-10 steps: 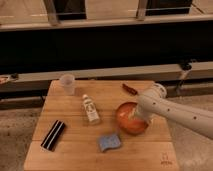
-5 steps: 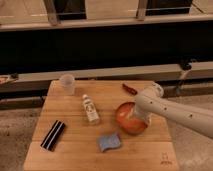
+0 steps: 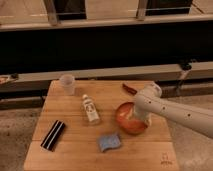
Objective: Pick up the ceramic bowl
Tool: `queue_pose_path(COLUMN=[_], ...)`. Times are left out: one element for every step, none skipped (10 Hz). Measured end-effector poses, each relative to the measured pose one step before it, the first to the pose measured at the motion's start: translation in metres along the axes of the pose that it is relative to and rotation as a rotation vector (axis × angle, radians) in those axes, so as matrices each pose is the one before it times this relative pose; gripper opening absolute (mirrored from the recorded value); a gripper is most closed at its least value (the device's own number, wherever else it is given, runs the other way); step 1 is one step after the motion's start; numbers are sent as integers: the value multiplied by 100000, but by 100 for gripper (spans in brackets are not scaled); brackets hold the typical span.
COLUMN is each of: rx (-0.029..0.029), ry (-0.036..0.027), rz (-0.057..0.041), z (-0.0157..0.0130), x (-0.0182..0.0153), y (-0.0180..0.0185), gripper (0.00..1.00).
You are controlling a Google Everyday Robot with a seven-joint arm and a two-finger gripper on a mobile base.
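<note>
The ceramic bowl (image 3: 126,121), round, shallow and glossy orange-red, sits on the right half of the wooden table (image 3: 75,152). My white arm comes in from the right and bends down over it. My gripper (image 3: 136,118) is lowered into the bowl at its right side, open, and it hides the bowl's right rim. The bowl rests flat on the table.
A blue sponge (image 3: 109,142) lies just in front of the bowl on its left. A small white bottle (image 3: 90,109) lies at mid-table, a translucent cup (image 3: 67,84) stands at the back left, and a black flat object (image 3: 53,135) lies at the front left. A red item (image 3: 129,89) lies behind the bowl.
The arm has barely shifted over the bowl. The gripper stays down at the bowl's right side, and the bowl has not moved.
</note>
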Motion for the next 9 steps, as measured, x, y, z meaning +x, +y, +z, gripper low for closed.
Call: queue_pose_path(rx=[-9,4,-176,-417,-183,-106,-121,-324,-174], ry=[-253,-201,-205,-419,-350,-236,-257,-299,-236], rz=[62,-88,-129,-390,-279,-179,-337,-145,-64], z=[78,50,43,76,99,77,83,42,37], x=[-33,-29,-10,-61,-67,-26,-11,-31,-25], y=[5,-91,-66,-103,-29,-40,-97,-36,-39], gripper=[80,80,80,80,80,80,80,80,80])
